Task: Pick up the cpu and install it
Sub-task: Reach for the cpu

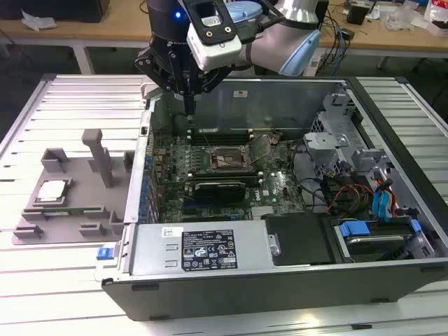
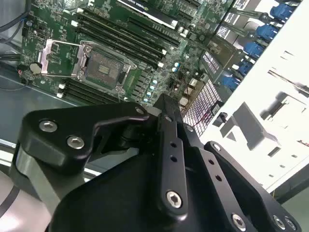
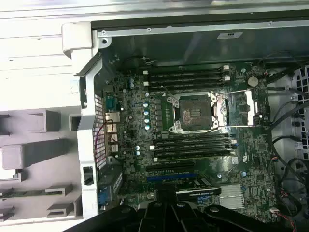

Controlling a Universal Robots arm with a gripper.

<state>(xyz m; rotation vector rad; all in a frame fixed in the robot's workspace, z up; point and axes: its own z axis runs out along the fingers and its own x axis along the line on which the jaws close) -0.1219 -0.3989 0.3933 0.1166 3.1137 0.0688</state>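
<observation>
An open computer case (image 1: 280,290) lies on a slatted metal table (image 1: 42,294). In the exterior view the robot's gripper (image 1: 189,105) hangs at about eleven o'clock of the case, over the rear corner of the green motherboard (image 1: 280,185). Its two fingers are pressed together with nothing between them. The cpu (image 1: 52,190), a small silvery square, lies flat in a grey holder (image 1: 98,164) on the table. It sits outside the case at nine o'clock from it, well apart from the gripper. Near the middle of the motherboard the black cpu socket (image 1: 227,159) stands open. In the first wrist view its metal cover plate (image 3: 241,102) is swung aside, and dark memory slots (image 3: 186,77) run along both long sides of the socket.
</observation>
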